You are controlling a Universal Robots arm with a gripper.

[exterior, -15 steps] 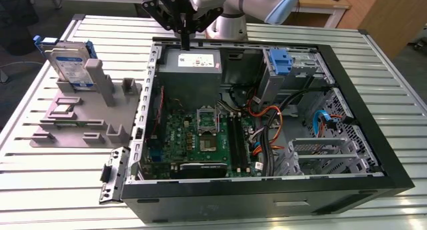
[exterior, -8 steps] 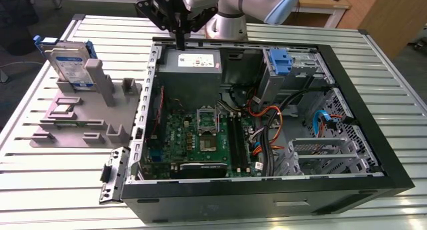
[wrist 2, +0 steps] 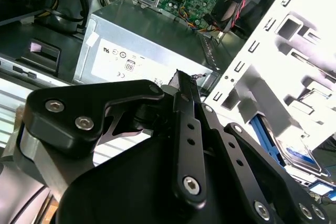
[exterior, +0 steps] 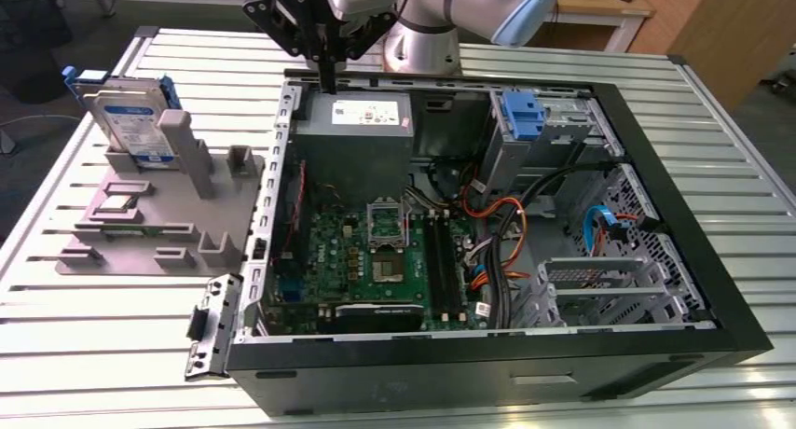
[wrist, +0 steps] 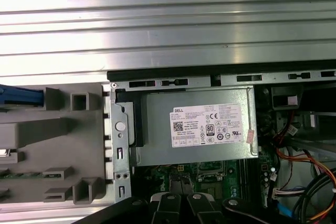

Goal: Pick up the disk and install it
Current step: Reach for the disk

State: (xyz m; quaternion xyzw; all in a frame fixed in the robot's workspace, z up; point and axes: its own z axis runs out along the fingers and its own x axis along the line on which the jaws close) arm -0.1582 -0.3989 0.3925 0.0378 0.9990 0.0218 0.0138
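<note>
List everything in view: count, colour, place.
disk: one, silver with blue rails, upright in the holder
holder: one, grey, on the table at the exterior view's left
computer case: one, black, open, on the table
power supply: one, grey with white sticker, inside the case
circuit board: one, green, on the case floor
bracket: one, blue, upright inside the case
cables: several, orange, inside the case
table: one, silver slats
arm: one, grey and blue
gripper: one, black, shut, above the power supply

Bright, even light; glare on tabletop [wrist: 168,40]
</note>
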